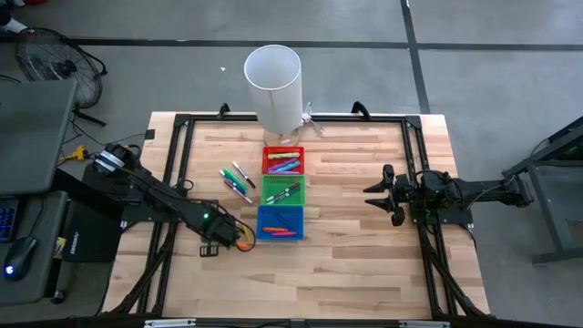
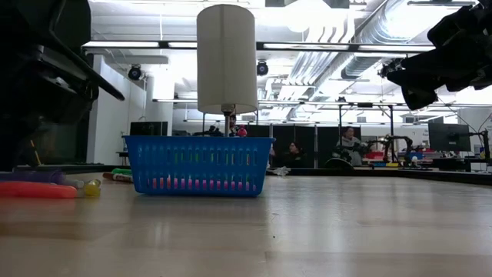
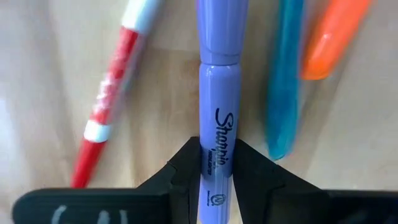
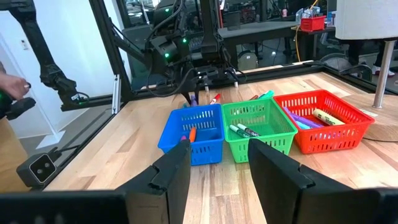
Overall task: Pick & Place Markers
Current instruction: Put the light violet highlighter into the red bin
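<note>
My left gripper (image 1: 230, 239) points down at the table just left of the blue bin (image 1: 280, 221) and is shut on a purple marker (image 3: 217, 93). A red-and-white marker (image 3: 109, 106), a teal marker (image 3: 283, 93) and an orange marker (image 3: 329, 37) lie on the wood beside the purple one. More markers (image 1: 235, 182) lie loose left of the green bin (image 1: 282, 190). Markers also lie in the red bin (image 1: 283, 161), the green bin and the blue bin. My right gripper (image 1: 378, 196) hangs level over the table's right part, open, with nothing between its fingers. My left gripper pinches the purple marker's barrel (image 3: 216, 134) between its two fingers (image 3: 183, 171), on the printed part away from the cap. The fingers come from above, pointing down, and stand across the marker. Whether the marker is lifted off the wood I cannot tell.
A white cylinder on a thin post (image 1: 273, 87) stands at the table's far edge behind the red bin. A black frame (image 1: 173, 164) runs along the table's edges. Bare wood (image 1: 351, 264) lies between the bins and my right arm and toward the near edge.
</note>
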Action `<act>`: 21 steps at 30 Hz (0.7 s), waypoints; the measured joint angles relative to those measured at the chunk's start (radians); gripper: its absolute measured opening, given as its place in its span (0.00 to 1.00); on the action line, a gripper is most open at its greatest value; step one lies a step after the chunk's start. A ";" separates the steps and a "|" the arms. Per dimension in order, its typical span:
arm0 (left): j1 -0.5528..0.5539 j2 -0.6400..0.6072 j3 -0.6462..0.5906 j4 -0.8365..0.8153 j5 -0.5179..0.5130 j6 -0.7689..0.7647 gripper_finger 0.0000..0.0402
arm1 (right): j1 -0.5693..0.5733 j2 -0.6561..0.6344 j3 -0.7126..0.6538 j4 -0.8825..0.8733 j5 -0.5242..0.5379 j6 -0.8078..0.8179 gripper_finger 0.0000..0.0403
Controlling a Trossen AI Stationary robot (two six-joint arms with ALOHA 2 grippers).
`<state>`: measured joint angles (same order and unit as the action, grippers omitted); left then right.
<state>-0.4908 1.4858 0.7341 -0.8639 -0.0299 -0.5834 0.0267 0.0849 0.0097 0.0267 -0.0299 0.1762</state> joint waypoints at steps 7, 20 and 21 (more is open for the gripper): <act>0.000 -0.094 -0.001 -0.050 -0.023 -0.009 0.17 | 0.000 0.000 0.000 0.000 0.000 0.001 0.37; 0.001 -0.312 0.003 -0.051 -0.207 -0.016 0.17 | 0.000 0.000 0.000 0.000 0.000 0.001 0.37; 0.001 -0.324 0.003 -0.050 -0.222 -0.016 0.17 | 0.000 0.000 0.000 0.000 0.000 0.000 0.37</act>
<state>-0.4900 1.1613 0.7368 -0.9136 -0.2518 -0.5995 0.0266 0.0849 0.0097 0.0268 -0.0299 0.1766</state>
